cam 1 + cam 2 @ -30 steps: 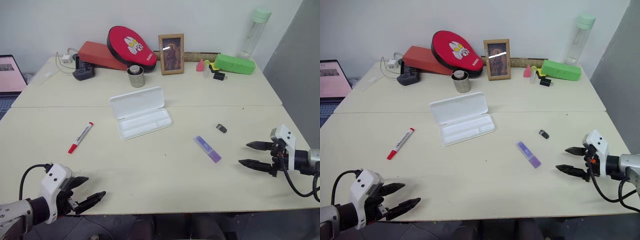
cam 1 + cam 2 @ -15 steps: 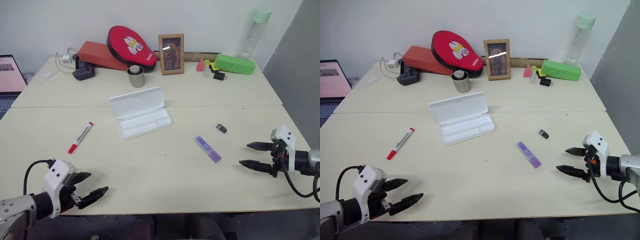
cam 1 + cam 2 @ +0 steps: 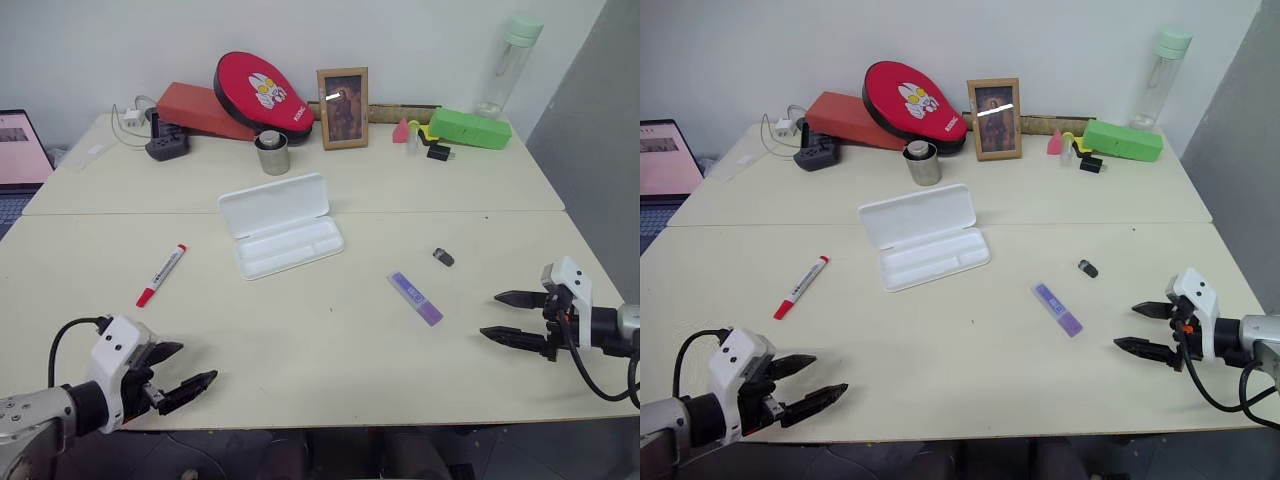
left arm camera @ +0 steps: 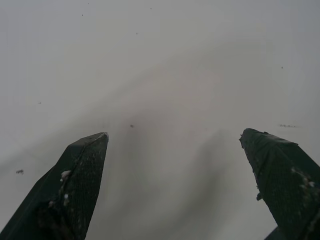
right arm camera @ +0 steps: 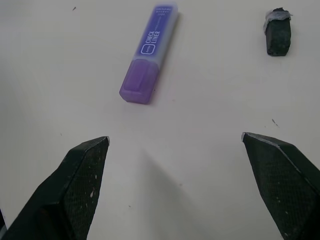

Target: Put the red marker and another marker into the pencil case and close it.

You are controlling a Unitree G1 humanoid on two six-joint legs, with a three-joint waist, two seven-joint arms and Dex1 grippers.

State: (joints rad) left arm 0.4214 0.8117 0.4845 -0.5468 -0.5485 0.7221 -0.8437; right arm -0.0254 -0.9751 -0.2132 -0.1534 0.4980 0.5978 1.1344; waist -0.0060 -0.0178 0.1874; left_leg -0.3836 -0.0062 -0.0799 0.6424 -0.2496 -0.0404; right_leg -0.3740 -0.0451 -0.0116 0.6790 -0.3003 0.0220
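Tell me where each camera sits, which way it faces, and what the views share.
Left and right eye views: on the head, looking forward and down over the table; both arms show, left gripper and right gripper open.
Left wrist view: looks along its fingers at bare tabletop.
Right wrist view: looks along its fingers at the purple marker, shared with the eye views.
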